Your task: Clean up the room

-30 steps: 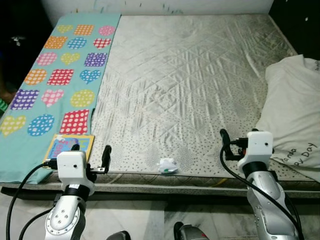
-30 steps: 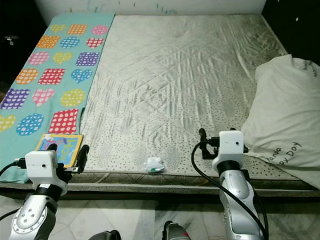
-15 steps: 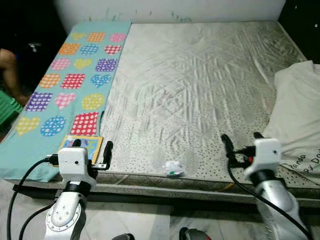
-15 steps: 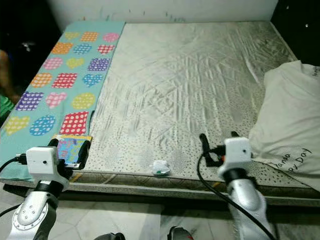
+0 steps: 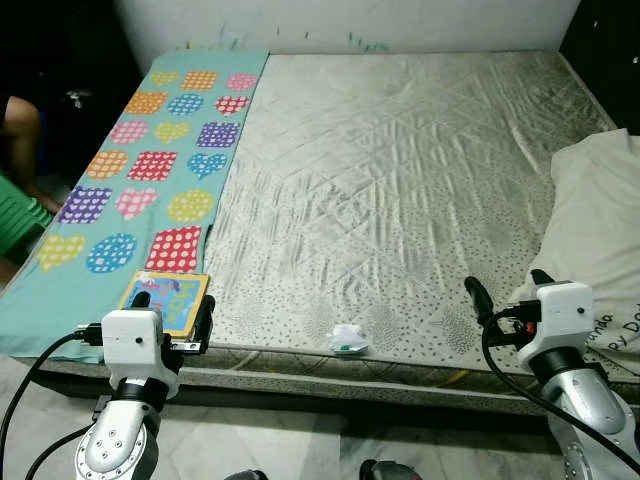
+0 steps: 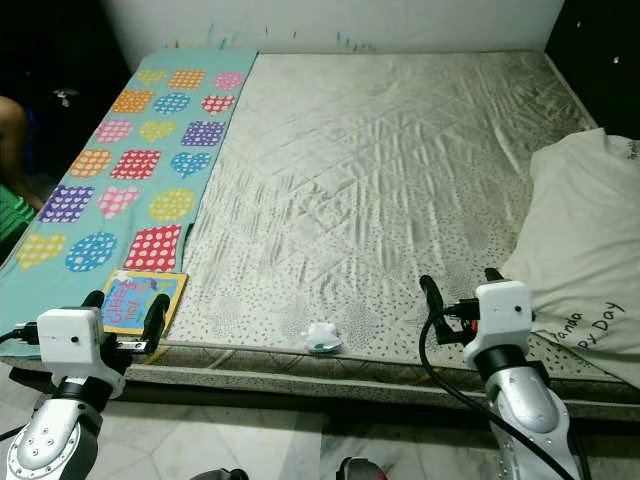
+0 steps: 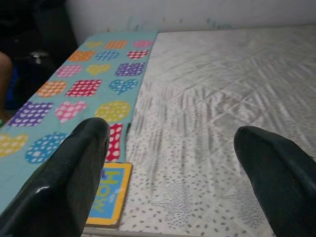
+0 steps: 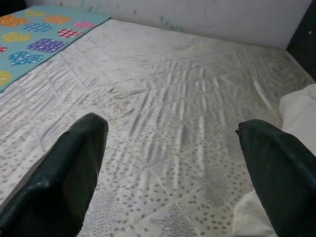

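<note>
1. Both arms sit slightly higher against the bed [image 5: 400, 180] than a second ago, and the camera view has shifted, bringing a person's leg [image 5: 20, 125] into sight.
2. Left claw [image 5: 172, 311], fingers apart and empty, hovers over the book [image 5: 165, 303] at the bed's near edge.
3. Right claw [image 5: 505, 290], fingers apart, hangs beside the white pillow [image 5: 595, 230].
4. Crumpled wrapper [image 5: 348, 337] lies on the bed's near edge, between the claws.
5. Heart-patterned sheet [image 5: 150, 180] covers the bed's left strip.

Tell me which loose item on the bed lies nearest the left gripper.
The colourful book on the teal patterned sheet, just ahead of the left gripper. The crumpled white wrapper lies mid-edge; the white pillow is by the right gripper.
</note>
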### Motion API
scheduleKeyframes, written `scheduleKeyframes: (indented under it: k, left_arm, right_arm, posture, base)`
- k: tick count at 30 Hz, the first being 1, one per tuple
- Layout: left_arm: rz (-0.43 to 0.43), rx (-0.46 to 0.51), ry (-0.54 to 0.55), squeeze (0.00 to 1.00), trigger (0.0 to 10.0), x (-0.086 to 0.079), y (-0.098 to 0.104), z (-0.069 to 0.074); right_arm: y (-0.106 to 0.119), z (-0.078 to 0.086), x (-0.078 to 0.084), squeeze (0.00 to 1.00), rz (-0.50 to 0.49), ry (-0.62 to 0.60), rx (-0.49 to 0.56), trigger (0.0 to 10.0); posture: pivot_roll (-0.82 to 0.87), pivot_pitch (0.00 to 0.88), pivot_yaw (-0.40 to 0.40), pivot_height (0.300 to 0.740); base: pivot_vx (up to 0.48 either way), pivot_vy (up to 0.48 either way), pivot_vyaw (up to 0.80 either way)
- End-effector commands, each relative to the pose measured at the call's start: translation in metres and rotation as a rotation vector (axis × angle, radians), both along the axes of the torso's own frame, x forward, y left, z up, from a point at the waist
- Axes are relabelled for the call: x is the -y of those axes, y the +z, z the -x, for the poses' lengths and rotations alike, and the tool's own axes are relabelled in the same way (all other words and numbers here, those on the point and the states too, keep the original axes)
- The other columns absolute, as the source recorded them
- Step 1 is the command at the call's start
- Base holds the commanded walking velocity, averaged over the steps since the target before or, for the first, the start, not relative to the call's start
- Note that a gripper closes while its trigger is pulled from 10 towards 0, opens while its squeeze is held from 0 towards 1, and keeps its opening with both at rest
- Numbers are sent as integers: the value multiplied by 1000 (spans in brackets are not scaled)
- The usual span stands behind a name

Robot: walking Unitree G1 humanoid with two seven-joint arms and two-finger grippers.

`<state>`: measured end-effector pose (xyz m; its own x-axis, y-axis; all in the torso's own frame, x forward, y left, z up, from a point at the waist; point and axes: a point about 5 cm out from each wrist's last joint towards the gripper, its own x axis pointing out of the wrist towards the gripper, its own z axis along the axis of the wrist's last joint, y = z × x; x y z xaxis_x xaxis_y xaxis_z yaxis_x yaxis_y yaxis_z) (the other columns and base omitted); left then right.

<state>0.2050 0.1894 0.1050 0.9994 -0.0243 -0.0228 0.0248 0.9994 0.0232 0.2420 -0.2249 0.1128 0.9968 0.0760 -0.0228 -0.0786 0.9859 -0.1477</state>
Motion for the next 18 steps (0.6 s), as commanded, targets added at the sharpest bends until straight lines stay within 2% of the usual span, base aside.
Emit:
scheduleKeyframes:
  k: [1, 3, 9, 12, 14, 18]
  left_arm:
    - [-3, -2, -4, 0, 10000, 1, 0, 4]
    - [20, -12, 13, 0, 10000, 0, -2, 3]
    - [25, -12, 18, 0, 10000, 2, -1, 1]
    - [51, -22, 16, 0, 10000, 4, -1, 1]
    - [30, -17, 15, 0, 10000, 4, -1, 1]
    - [24, -14, 7, 0, 10000, 4, 0, 0]
  right_arm:
    - [6, -3, -8, 0, -14, 23, 16, 10000]
    - [4, -6, -10, 0, -32, 15, 5, 10000]
    - [3, -9, -15, 0, -32, 16, -1, 10000]
    - [4, -9, -17, 0, -33, 16, -1, 10000]
    - [3, -10, -17, 0, -35, 10, -3, 10000]
    - [2, -10, -16, 0, -34, -3, -4, 10000]
  posture:
    - [-136, 104, 30, 740]
    - [-134, 108, 27, 740]
    - [-129, 123, 21, 740]
    - [-128, 130, 22, 740]
    - [-129, 138, 27, 740]
    - [-132, 143, 32, 740]
  base:
    - [0, 0, 0]
    - [0, 0, 0]
    - [0, 0, -758]
    - [0, 390, -771]
    - [0, 480, -425]
    - [0, 0, 0]
